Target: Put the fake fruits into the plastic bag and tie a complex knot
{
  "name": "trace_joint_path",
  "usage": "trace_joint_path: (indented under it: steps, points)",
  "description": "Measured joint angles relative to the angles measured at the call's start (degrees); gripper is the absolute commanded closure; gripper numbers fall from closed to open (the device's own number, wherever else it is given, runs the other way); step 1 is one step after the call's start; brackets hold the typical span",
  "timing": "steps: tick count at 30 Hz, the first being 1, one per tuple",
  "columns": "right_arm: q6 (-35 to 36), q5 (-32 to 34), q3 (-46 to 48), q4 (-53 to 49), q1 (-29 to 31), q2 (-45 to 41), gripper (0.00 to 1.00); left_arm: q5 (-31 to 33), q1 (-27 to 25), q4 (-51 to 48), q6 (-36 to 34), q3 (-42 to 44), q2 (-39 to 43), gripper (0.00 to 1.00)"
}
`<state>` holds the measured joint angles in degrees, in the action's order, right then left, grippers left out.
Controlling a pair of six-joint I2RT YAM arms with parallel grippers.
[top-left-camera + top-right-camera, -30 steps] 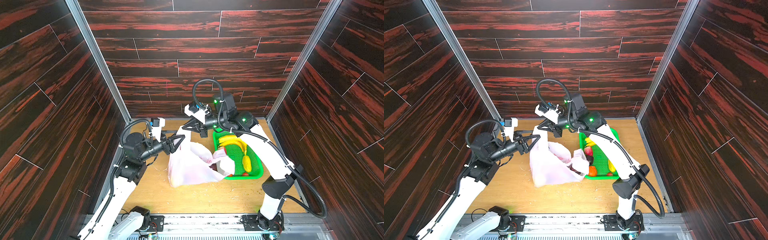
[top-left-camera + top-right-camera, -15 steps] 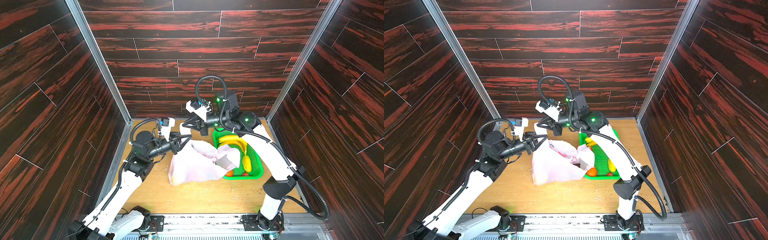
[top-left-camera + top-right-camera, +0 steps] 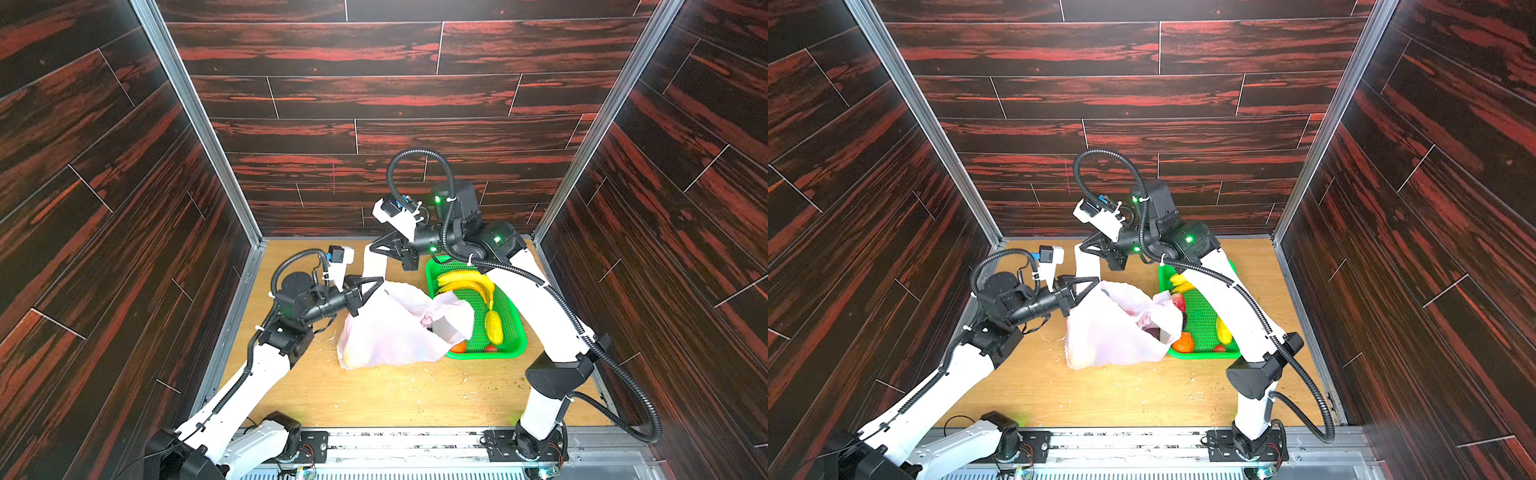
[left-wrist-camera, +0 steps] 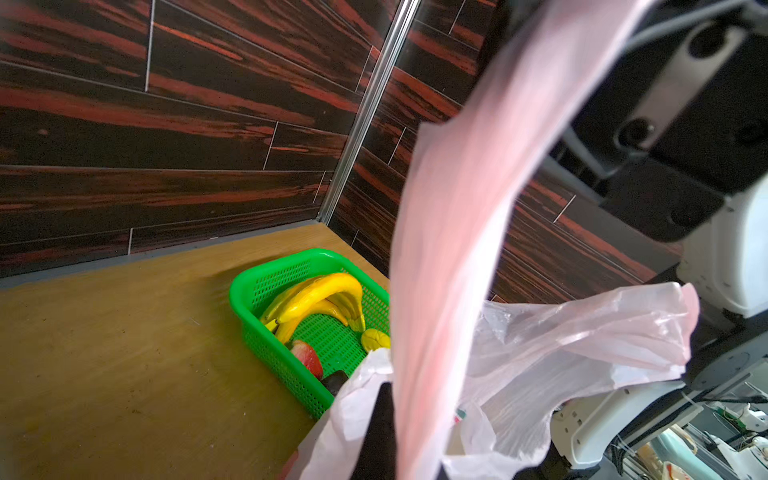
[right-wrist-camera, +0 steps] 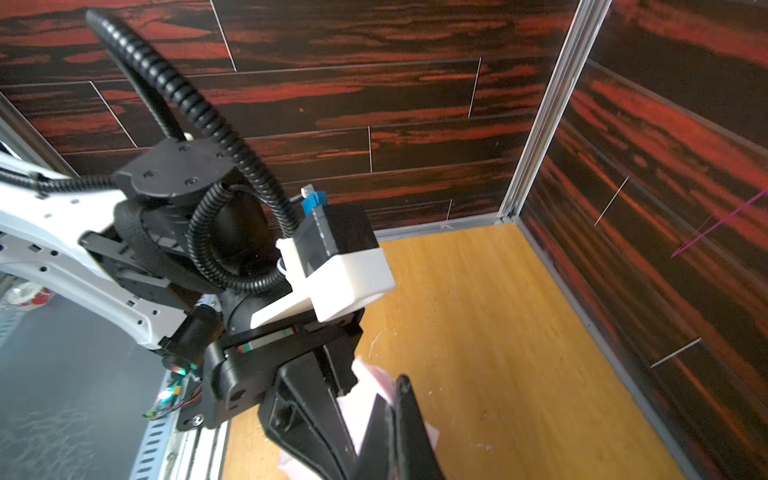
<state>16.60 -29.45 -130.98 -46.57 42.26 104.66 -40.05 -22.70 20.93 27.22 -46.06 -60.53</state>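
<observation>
The plastic bag (image 3: 386, 332) is thin, whitish-pink and crumpled. It lies on the wooden table (image 3: 395, 395) just left of the green basket (image 3: 517, 332), with its open mouth draped over the basket's left rim. In both top views its long axis runs left to right, closed end left and mouth right.

One handle strip (image 3: 374, 264) rises almost upright from the bag's far-left corner. The right gripper (image 3: 371, 248) is pinched together on the strip's top end, and the left gripper (image 3: 379, 282) is closed on the bag at the strip's foot.

In the basket a yellow banana bunch (image 3: 465, 284) curves from the far rim toward the near side. Below it a lemon (image 3: 494, 326) points the same way, and an orange (image 3: 458, 347) and a strawberry (image 3: 490, 348) sit at the near rim.

A red-pink fruit (image 3: 1178, 301) shows beside the bag's mouth in a top view, and the left wrist view places it inside the basket. The right wrist view shows pink plastic squeezed between the right gripper's fingers (image 5: 401, 415).
</observation>
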Motion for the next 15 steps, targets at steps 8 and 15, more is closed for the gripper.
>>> trace_joint_path:
  steps: [8,15]
  points:
    - [2.5,-10.6,11.5,6.0,-7.7,-7.9,0.18,-3.3,-0.2,1.3,1.3,3.0,-0.2,1.00]
    - [5.6,-16.0,22.1,12.6,-6.1,-13.1,0.14,-7.0,-0.2,1.7,1.1,3.0,0.3,1.00]
